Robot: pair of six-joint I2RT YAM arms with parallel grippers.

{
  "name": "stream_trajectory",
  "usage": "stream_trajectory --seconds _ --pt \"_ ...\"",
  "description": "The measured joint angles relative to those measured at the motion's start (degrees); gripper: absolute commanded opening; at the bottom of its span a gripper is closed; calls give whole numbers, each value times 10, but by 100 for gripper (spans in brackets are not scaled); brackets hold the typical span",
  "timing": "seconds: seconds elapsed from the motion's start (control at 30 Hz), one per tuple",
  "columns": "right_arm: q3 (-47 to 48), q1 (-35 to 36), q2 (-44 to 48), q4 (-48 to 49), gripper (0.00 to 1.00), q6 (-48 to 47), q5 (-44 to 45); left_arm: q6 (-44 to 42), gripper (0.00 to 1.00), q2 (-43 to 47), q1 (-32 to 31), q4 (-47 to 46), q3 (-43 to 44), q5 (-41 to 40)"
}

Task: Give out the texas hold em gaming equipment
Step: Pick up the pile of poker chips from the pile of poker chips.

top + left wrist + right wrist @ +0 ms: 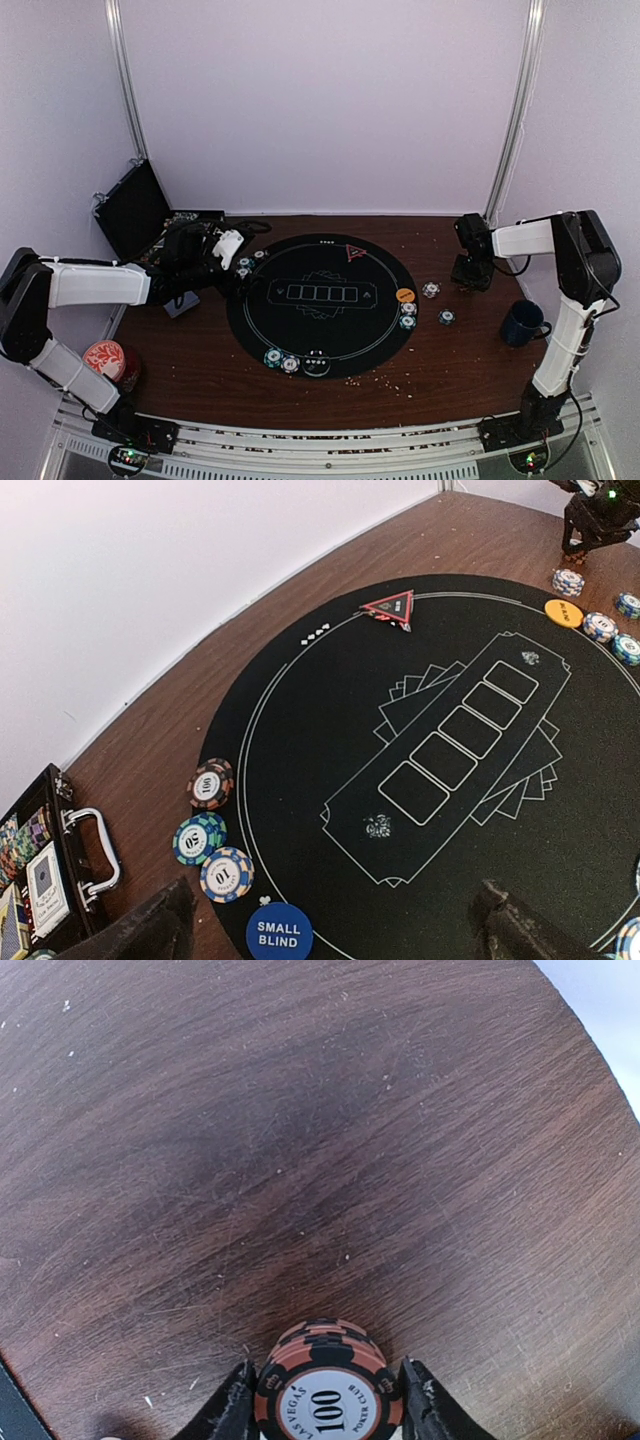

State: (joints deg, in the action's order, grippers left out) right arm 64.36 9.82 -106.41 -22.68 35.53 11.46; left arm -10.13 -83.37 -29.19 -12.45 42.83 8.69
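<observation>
At far right of the counter (300,1110), right claw (328,1405) pinches red 100 chip stack (322,1355); left claw (330,930) spread by blue button (279,932).

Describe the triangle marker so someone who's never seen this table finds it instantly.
Find the round black mat on the brown table. On its far rim, just right of centre, lies the red triangle marker. Other pieces are round; it alone has three corners.
</observation>
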Motion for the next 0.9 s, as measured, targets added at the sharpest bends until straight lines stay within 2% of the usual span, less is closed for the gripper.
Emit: stream_trajectory --seconds 0.13,0.9 --pt "0 0 0 0 40 -3 -1 0 98 -1 0 0 0 -1" --pt "-3 8 32 2 35 -4 3 0 98 -6 0 0 0 -8"
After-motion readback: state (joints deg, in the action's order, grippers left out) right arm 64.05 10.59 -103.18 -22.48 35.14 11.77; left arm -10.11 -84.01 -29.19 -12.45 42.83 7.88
